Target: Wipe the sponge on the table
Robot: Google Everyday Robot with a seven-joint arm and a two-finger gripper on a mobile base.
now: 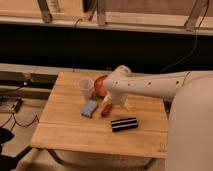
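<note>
The light-blue sponge (pixel 89 108) lies flat on the wooden plank table (pixel 65 132), just in front of a translucent cup (pixel 86 88). My gripper (pixel 116 104) hangs from the white arm that reaches in from the right. It hovers over the table a little to the right of the sponge and does not touch it. Its two pale fingers (pixel 125 105) stand apart and point down, open, and I see nothing between them. A small red object (pixel 105 111) lies right under the left finger, between gripper and sponge.
A black-and-white striped bar (pixel 124 124) lies in front of the gripper. A reddish-orange item (pixel 100 85) sits beside the cup, partly behind the arm. Cables and dark equipment lie on the floor to the left (pixel 12 117). A black shelf runs behind the table.
</note>
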